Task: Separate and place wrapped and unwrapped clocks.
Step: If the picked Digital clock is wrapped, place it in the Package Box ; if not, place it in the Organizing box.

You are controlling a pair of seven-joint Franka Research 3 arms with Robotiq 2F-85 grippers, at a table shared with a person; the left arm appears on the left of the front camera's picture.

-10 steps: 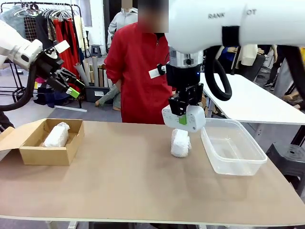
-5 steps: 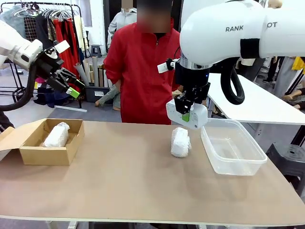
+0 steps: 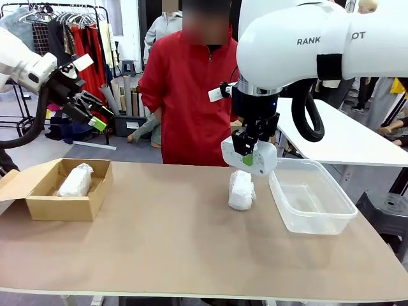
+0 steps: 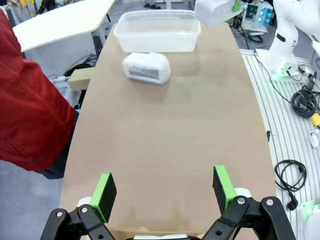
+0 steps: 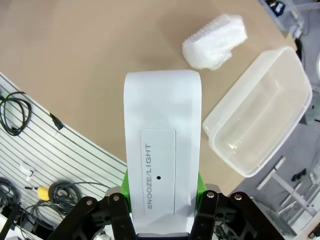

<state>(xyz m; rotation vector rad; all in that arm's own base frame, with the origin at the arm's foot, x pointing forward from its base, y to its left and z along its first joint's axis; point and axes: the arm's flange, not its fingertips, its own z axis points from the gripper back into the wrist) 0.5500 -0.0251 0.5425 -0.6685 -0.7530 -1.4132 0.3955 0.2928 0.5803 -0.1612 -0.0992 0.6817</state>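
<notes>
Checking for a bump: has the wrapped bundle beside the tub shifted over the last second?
No. The wrapped bundle lies where it was, with the same gap to the clear tub in the front view.

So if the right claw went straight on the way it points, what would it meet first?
Probably bare tabletop: the right claw, shut on the bare clock, aims just beside the bubble-wrap bundle and the plastic tub. The clock hides the exact spot.

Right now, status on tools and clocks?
Right tool shut on bare white plastic clock, aloft beside clear plastic tub. Left tool open, empty. Whitish bubble-wrap bundle on table below.
</notes>
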